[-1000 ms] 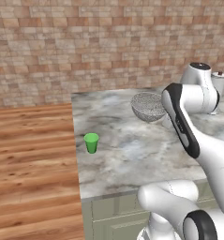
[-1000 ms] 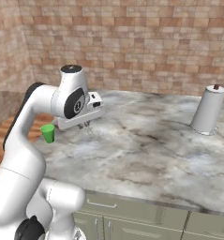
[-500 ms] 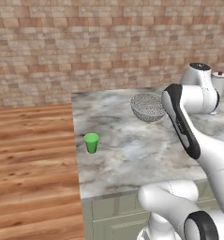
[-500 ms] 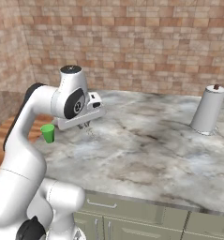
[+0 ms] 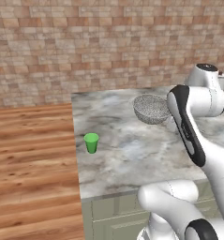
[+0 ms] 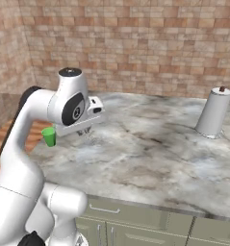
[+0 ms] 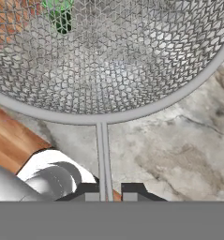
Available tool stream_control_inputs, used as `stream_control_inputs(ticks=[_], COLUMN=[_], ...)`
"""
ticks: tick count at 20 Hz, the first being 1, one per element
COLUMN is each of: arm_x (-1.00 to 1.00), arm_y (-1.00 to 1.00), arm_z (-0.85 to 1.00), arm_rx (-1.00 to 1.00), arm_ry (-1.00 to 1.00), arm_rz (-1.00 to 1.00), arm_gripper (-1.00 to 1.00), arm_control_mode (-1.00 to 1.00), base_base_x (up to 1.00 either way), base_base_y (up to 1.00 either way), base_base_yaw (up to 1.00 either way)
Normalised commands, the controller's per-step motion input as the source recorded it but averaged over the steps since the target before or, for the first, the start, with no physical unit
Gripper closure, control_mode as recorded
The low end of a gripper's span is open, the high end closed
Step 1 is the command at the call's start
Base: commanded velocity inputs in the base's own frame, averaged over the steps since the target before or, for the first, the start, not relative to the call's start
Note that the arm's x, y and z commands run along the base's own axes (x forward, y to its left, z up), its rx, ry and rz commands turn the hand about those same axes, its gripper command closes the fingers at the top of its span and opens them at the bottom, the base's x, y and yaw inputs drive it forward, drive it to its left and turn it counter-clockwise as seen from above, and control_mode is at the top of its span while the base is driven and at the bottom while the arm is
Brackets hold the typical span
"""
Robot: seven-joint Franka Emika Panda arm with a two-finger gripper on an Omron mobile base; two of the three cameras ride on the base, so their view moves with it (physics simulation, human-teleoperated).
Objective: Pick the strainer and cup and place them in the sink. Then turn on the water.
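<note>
strainer point(image 5: 152, 108) raised over counter point(image 5: 132, 150) | cup point(image 5: 91, 142) near L edge

The robot is a glossy white arm point(image 5: 197, 140) built of rounded, tube-like links that swell into bulbous joints. A dark, nearly black band runs along the side of the forearm link in the left base view, and another dark strip edges the upper link in the right base view. The wrist housing point(image 6: 70, 103) is a fat white cylinder capped with a dark grey disc on top; its face carries a round dark panel with a small pale circular mark. A flat white flange juts from it toward the end effector point(image 7: 111, 192), whose two small dark finger tips are square-edged blocks. The base links are smooth, white and shiny.
</note>
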Motion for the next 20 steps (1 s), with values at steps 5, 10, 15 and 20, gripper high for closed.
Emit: stream_control_inputs(ticks=[5, 10, 15, 20], arm_x=[-1.00, -1.00, 0.00, 0.58], arm_y=[-0.17, -0.06, 0.10, 0.20], arm_z=[0.00, 0.00, -0.01, 0.00], arm_rx=[0.11, 0.09, 0.00, 0.00], arm_ry=[-0.33, -0.32, -0.04, 0.04], arm_rz=[0.00, 0.00, -0.09, -0.06], arm_gripper=[1.00, 1.00, 1.00, 1.00], arm_control_mode=[-1.00, -1.00, -1.00, -1.00], base_base_x=[0.00, 0.00, 0.00, 0.00], base_base_y=[0.00, 0.00, 0.00, 0.00], base_base_yaw=[0.00, 0.00, 0.00, 0.00])
